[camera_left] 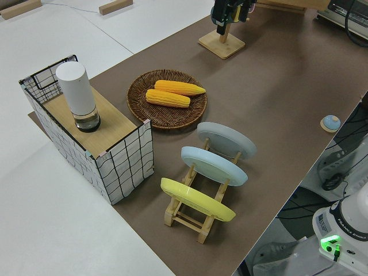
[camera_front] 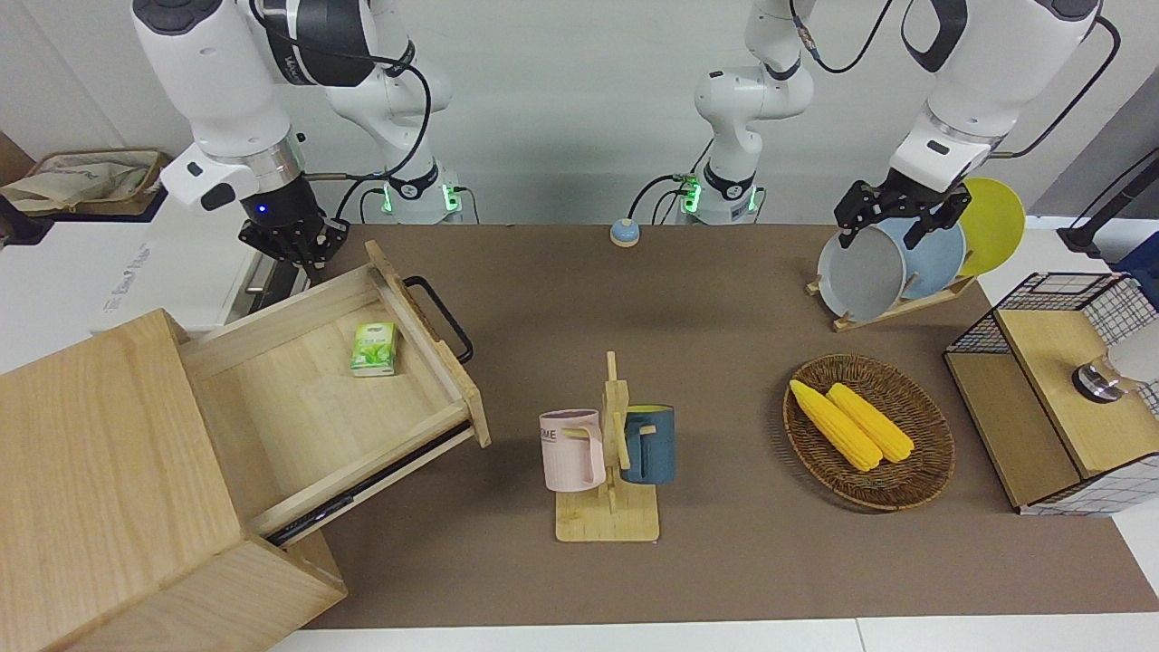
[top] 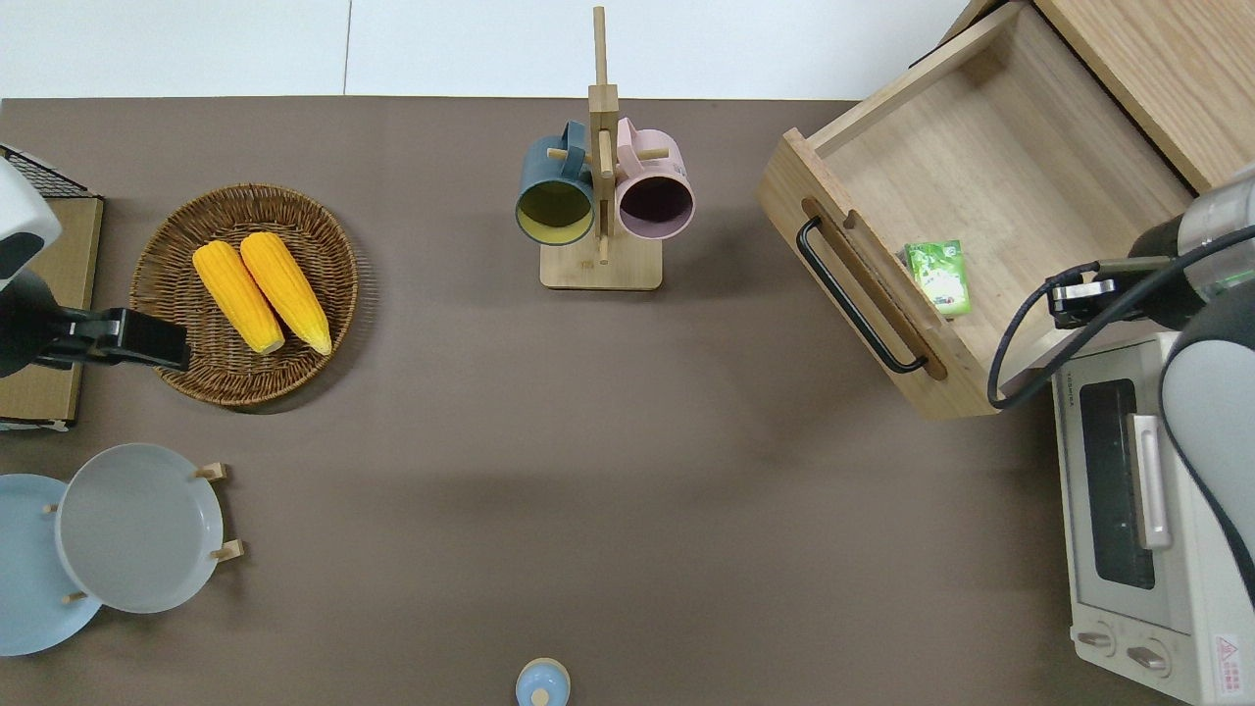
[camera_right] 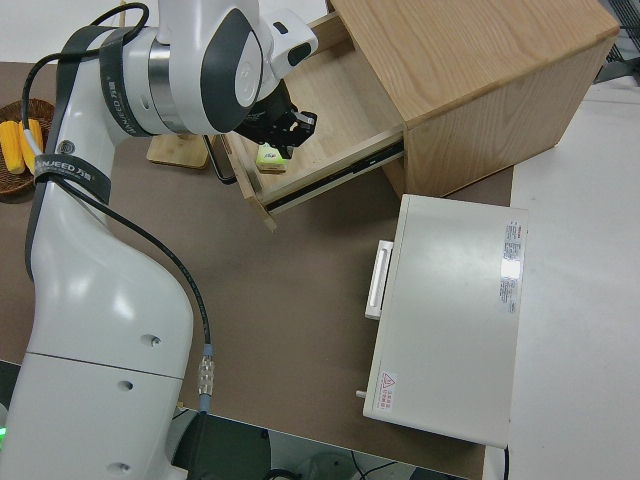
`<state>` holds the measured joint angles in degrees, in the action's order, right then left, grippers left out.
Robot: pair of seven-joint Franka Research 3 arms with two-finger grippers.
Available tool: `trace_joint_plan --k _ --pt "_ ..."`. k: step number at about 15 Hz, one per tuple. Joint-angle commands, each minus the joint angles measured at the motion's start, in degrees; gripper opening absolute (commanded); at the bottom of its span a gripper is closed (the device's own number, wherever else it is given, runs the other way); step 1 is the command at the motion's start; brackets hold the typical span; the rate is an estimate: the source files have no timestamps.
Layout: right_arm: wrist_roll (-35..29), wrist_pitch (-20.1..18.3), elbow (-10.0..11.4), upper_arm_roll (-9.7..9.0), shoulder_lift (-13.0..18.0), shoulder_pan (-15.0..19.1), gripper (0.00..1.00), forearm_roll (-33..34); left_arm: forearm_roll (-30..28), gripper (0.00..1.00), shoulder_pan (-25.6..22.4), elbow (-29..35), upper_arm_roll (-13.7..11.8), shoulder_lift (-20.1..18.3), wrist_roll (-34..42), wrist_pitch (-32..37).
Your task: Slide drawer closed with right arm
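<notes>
hanging over the nearer side of the wide pale-wood drawer (camera_front: 344, 380), which is standing fully pulled out of its big cabinet (camera_front: 118, 489) holding a green packet (camera_front: 374, 349), the right arm's black gripper (camera_front: 292, 243) is touching nothing, jaws shut.

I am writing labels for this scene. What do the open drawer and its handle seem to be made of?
The drawer: pale, unpainted wood, probably; grain lines show on its floor and walls. Its handle: black metal with a matte finish, it seems; a thin bent loop.
</notes>
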<state>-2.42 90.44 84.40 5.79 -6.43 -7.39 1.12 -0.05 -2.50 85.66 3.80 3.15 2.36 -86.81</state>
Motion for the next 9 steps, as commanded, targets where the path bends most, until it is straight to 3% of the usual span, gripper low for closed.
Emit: trace_joint_plan --k 1,4,9 --pt "0.75 -3.07 -2.57 -0.07 0.54 -0.26 0.000 0.28 1.02 0.99 0.39 -0.58 -0.02 -0.25 -0.60 1.03" --pt "0.31 -5.88 -4.94 -0.60 0.62 -1.49 0.000 0.46 1.02 0.99 0.39 -0.49 -0.02 -0.25 -0.60 1.03" --pt "-9.69 -6.59 -5.48 -0.60 1.06 -5.88 0.000 -1.39 1.02 0.99 0.39 -0.49 -0.02 -0.25 -0.60 1.03"
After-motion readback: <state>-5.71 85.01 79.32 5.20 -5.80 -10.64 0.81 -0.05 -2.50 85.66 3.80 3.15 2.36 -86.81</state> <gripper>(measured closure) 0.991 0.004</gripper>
